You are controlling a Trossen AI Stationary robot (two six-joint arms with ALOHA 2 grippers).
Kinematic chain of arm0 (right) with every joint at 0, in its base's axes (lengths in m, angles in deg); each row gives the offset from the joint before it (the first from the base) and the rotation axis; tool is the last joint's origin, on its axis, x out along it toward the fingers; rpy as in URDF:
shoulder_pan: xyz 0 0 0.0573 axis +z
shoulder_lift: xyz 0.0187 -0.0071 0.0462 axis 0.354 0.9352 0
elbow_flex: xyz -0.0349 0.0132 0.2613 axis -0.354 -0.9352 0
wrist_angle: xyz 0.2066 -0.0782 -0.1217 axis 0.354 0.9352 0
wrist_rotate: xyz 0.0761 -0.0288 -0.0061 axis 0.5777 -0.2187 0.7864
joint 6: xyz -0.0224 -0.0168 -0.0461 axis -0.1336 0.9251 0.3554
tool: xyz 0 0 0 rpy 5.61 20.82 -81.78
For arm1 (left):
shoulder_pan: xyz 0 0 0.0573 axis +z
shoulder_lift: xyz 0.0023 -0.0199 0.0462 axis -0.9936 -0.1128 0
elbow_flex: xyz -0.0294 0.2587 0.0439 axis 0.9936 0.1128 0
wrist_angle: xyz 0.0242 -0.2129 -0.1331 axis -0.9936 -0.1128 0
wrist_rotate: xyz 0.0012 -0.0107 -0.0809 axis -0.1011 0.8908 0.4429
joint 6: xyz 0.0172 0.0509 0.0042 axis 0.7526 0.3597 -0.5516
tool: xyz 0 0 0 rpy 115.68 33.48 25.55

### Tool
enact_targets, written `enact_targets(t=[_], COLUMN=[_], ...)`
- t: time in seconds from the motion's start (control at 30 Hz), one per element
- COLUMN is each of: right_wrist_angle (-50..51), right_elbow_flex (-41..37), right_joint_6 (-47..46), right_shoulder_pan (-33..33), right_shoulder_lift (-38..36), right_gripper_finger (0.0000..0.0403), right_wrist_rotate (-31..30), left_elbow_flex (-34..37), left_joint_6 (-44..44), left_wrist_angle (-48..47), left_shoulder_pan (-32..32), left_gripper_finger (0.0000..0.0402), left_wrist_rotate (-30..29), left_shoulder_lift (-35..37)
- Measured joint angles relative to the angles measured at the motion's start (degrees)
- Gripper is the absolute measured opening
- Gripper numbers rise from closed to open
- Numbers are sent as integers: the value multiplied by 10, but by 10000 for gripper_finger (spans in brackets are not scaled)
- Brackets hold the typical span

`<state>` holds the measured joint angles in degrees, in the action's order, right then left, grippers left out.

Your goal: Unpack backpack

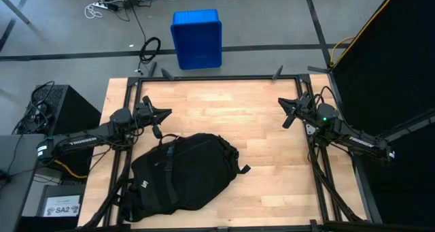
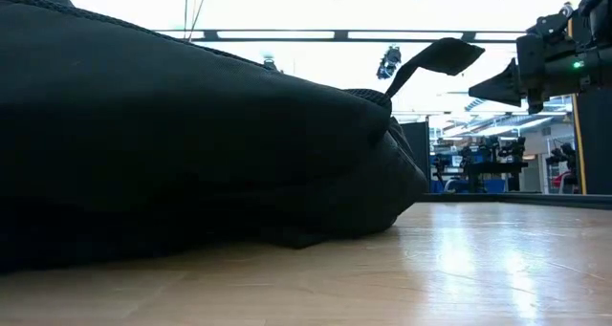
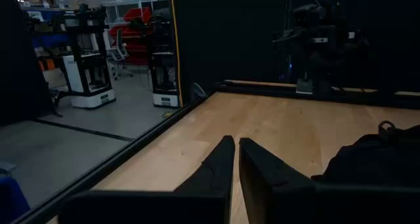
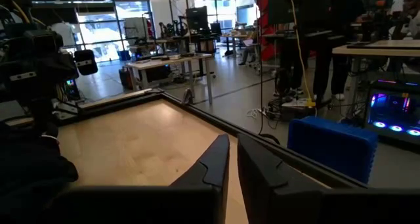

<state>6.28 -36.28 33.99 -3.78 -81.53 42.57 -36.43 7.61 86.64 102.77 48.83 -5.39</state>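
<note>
Backpack lying flat on the counter, both arms parked at the far corners.

Large black soft fabric backpack point(image 1: 182, 172) rests flat over the near-left part of the pale wooden counter point(image 1: 272, 157), one strap end trailing toward the middle; a small white mark shows on a strap, too small to read. White "TROSSEN" lettering runs along the left arm, and a white label reading "SA2" point(image 1: 61, 208) sits off the counter's left edge. Left tool point(image 1: 165, 112) hovers just beyond the backpack's far end, fingers pressed together, holding nothing. Right tool point(image 1: 283, 103) hangs near the far-right corner, well apart from the backpack, also pressed together and empty. Bare wood lies open across the whole right half. Blue plastic crate point(image 1: 196, 39) stands on the floor beyond the far edge.
</note>
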Motion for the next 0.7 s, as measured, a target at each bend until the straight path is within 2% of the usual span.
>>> enact_targets(t=[0.5, 0.7], right_wrist_angle=[0, 0], right_elbow_flex=[0, 0], right_joint_6=[0, 0], right_shoulder_pan=[0, 0], right_shoulder_lift=[0, 0], right_gripper_finger=[9, 2], right_wrist_rotate=[0, 0], left_elbow_flex=[0, 0], left_joint_6=[0, -1], left_wrist_angle=[7, 50], left_shoulder_pan=[0, 0], left_gripper_finger=[0, 0], left_wrist_rotate=[0, 0], left_shoulder_lift=[0, 0])
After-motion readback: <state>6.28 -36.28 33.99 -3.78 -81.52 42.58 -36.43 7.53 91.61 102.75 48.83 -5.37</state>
